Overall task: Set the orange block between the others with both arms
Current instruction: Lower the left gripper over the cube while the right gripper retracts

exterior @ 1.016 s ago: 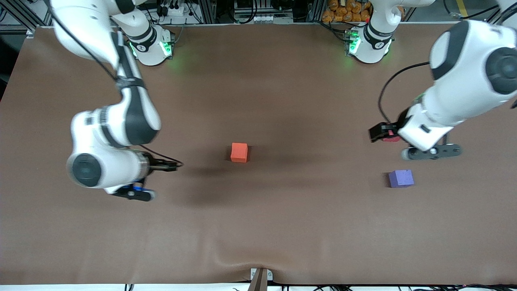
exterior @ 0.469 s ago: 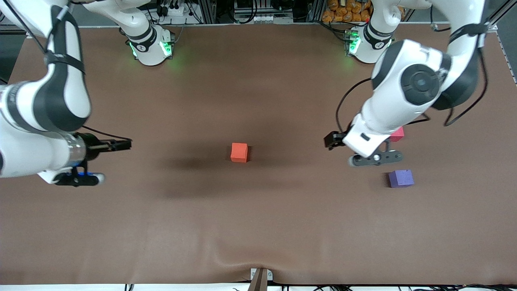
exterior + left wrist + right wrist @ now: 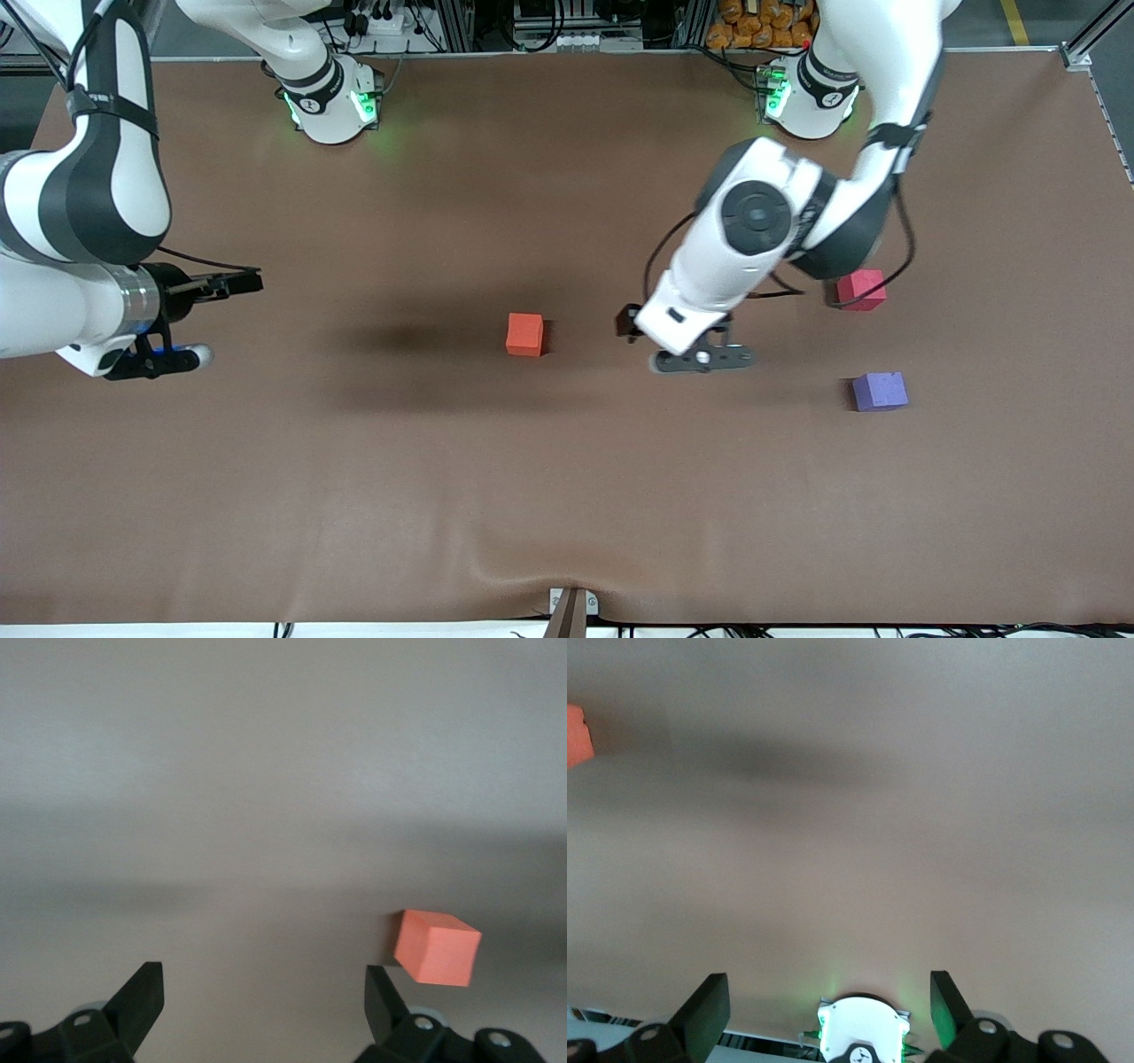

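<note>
The orange block (image 3: 524,334) sits alone on the brown table (image 3: 567,496) near its middle. The others lie toward the left arm's end: a pinkish-red cube (image 3: 861,290) and, nearer the front camera, a purple cube (image 3: 880,391). My left gripper (image 3: 629,322) hangs over bare table between the orange block and the pinkish-red cube. In the left wrist view the left gripper (image 3: 263,992) is open and empty, with the orange block (image 3: 436,947) just outside one fingertip. My right gripper (image 3: 244,283) is open over the right arm's end, and the right wrist view shows the right gripper (image 3: 827,1001) empty.
Both arm bases (image 3: 330,102) (image 3: 808,99) glow green along the table's back edge. A small metal bracket (image 3: 571,607) sits at the front edge, where the mat wrinkles. The left arm's elbow (image 3: 757,213) hangs high beside the pinkish-red cube.
The left arm swung from over the pinkish-red cube toward the orange block. The right arm drew back toward its own end of the table. No block moved.
</note>
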